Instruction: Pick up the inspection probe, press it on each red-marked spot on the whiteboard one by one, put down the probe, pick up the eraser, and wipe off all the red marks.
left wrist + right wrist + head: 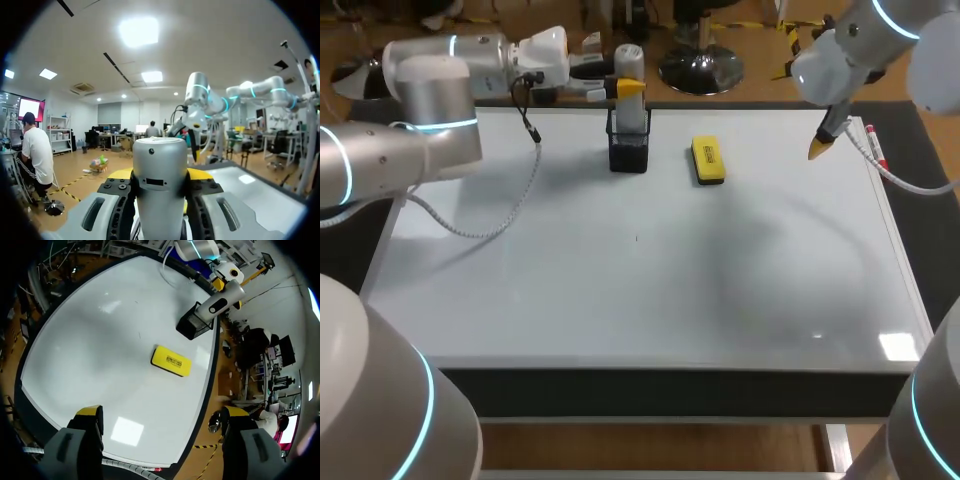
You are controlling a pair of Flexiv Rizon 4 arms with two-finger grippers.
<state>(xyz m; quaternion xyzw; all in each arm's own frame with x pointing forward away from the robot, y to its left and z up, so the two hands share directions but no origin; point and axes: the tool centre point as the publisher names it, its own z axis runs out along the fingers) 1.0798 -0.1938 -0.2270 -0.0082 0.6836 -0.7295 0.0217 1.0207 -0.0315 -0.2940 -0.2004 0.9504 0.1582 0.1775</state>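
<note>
The inspection probe (631,115), a silver cylinder, stands upright with its lower end in a black mesh holder (629,155) at the back of the whiteboard (620,290). My left gripper (630,88) is shut on the probe (160,170), yellow tips on both sides of it. The yellow eraser (707,160) lies flat to the right of the holder. My right gripper (820,148) hangs open above the board's back right corner, with the eraser (171,361) ahead of its empty fingers (90,415). I see no red marks on the board.
A red-capped marker (873,145) lies along the board's right edge, under my right gripper. A tiny dark speck (636,237) sits mid-board. The holder (194,324) and probe (220,300) stand beyond the eraser in the right wrist view.
</note>
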